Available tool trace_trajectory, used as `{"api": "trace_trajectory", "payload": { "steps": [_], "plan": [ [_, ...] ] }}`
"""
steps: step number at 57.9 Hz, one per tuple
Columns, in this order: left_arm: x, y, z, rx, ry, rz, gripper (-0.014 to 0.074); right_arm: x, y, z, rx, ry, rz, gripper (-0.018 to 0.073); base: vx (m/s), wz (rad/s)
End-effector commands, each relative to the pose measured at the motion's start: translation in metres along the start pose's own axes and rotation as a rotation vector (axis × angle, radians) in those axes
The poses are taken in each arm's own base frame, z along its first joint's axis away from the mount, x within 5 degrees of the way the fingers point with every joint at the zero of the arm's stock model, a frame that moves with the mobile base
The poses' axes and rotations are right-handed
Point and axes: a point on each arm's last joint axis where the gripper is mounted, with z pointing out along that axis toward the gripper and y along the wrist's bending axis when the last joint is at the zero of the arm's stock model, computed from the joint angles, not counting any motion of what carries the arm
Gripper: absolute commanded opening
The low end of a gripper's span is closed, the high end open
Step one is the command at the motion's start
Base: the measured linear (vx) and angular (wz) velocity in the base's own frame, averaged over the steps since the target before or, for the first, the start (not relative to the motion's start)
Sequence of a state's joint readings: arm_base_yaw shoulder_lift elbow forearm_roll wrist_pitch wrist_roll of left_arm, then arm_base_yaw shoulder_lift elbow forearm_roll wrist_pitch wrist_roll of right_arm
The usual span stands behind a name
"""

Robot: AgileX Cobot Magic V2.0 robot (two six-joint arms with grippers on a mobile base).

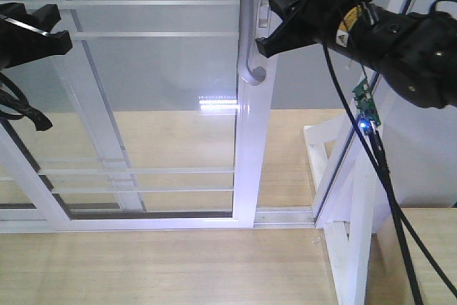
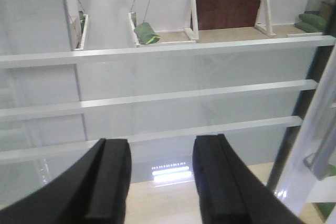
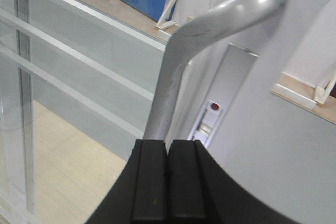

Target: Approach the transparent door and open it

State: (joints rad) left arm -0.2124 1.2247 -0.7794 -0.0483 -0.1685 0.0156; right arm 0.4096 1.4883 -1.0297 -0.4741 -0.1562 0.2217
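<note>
The right claw (image 3: pixel 168 182) had its two black pads pressed flat together with nothing between them. The curved grey metal pull handle (image 3: pixel 210 30) rose just beyond the tips, its lower end hidden behind them. From the right wrist view I could not tell whether the pads touched it. The tall clear-glass sliding door with thin white bars (image 3: pixel 68 72) stretched away to the left of the handle.

From the front view, the door stood directly ahead and close, so the approach looked finished. The right claw sat at handle height, against the handle's side. A narrow strip showed between the door's handle edge and the white fixed outer frame (image 1: pixel 351 248). Whether that was an opened gap or more glass was unclear, so most of the sliding seemed left to do.

From the left wrist view, the left claw (image 2: pixel 160 174) hung with fingers spread, holding nothing, facing the glass.
</note>
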Motion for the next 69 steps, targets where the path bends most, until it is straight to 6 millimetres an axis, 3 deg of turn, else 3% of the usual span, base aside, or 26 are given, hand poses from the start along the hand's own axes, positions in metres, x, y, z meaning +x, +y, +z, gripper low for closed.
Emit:
{"api": "trace_trajectory", "payload": {
  "steps": [1,14,29,47,69],
  "plan": [
    [-0.02,-0.013,-0.004,0.047,-0.119,-0.002,0.0418,-0.023,-0.002,-0.034,0.007,-0.138,-0.012,-0.0008,0.0,0.0],
    [-0.005,-0.052,0.014,0.175,-0.122,0.017,0.0418,0.015,0.007,-0.081,0.009,-0.12,0.072,-0.0006,0.0,0.0],
    [0.006,-0.093,0.045,0.28,-0.213,0.019,0.0418,0.052,-0.02,-0.113,0.175,-0.09,0.197,-0.0006,0.0,0.0],
    [0.004,-0.142,0.098,0.358,-0.223,0.022,0.0418,0.057,-0.028,-0.12,0.22,-0.078,0.205,-0.0006,0.0,0.0],
    [0.004,-0.16,0.14,0.362,-0.254,0.023,0.0419,0.057,-0.027,-0.12,0.22,-0.074,0.204,-0.0006,0.0,0.0]
  ]
}}
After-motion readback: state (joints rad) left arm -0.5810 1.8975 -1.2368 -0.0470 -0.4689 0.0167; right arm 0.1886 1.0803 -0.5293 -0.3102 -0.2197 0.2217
